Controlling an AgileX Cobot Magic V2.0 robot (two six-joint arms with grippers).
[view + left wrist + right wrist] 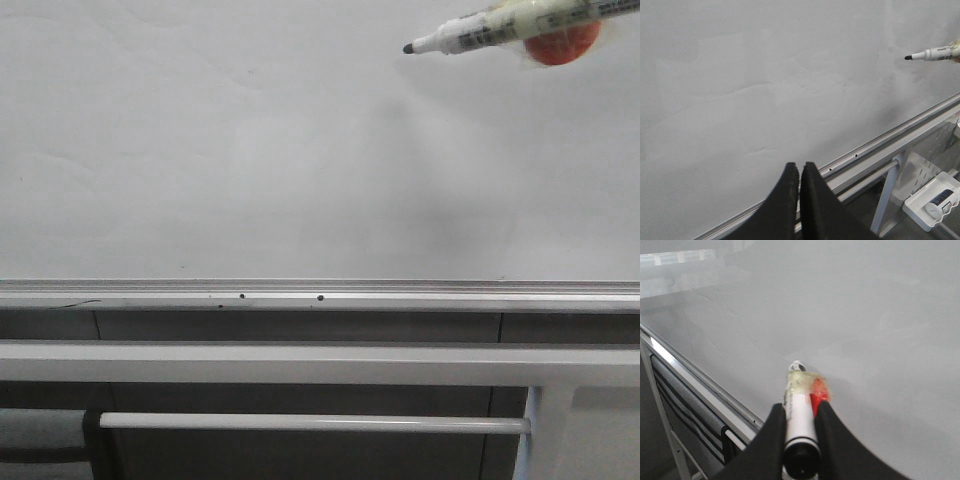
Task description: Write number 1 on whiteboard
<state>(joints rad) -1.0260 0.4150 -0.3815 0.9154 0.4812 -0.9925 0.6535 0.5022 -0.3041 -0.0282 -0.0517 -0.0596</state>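
- The large, glossy white-grey whiteboard (250,150) filled most of the front view, and its surface carried no marker stroke; the number 1 was not on it.
- A silver aluminium bottom rail (400,294) ran along the board's lower edge, with small dark dots on it.
- Below the rail lay a grey horizontal bar (300,362) and a thin white tube (300,423).
- The right gripper (799,432) was clamped on a white marker pen with a black tip (470,38), wrapped in yellowish tape with a red piece, near the board's upper right, tip pointing left.
- The left gripper (800,195) hung low near the rail, black fingers pressed together, holding nothing.
- A small white tray (935,200) sat beneath the rail at the right.
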